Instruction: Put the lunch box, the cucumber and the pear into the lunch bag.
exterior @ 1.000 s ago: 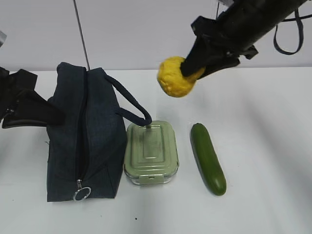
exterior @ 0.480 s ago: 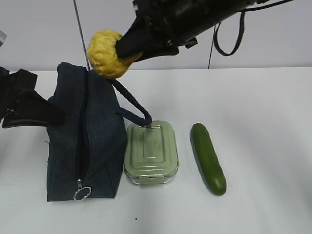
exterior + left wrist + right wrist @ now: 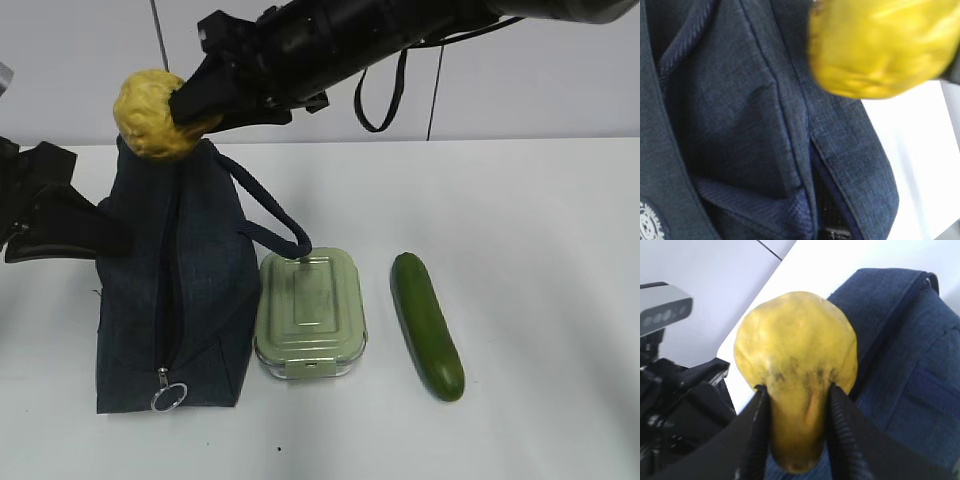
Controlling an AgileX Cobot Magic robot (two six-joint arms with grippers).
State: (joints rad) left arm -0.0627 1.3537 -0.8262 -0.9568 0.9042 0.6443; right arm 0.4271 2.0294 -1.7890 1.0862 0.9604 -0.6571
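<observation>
My right gripper (image 3: 187, 104) reaches across to the left and is shut on the lumpy yellow pear (image 3: 149, 113), holding it in the air just above the far end of the dark navy lunch bag (image 3: 175, 280). In the right wrist view both fingers clamp the pear (image 3: 795, 345) over the bag (image 3: 910, 365). My left gripper (image 3: 112, 234) tapers to a point on the bag's left side and looks shut on its fabric; its wrist view shows the bag's fabric (image 3: 730, 110) and the pear (image 3: 880, 45). The sage-lidded lunch box (image 3: 310, 312) and the cucumber (image 3: 427, 325) lie right of the bag.
The bag's ring pull (image 3: 168, 397) sits at its near end and one loop handle (image 3: 270, 215) arcs toward the lunch box. A thin dark pole (image 3: 160, 35) stands behind the bag. The white table (image 3: 540, 220) extends to the right.
My right arm has carried the pear leftward, from above the lunch box area to over the bag's far end. The left gripper, bag, lunch box and cucumber have not moved.
</observation>
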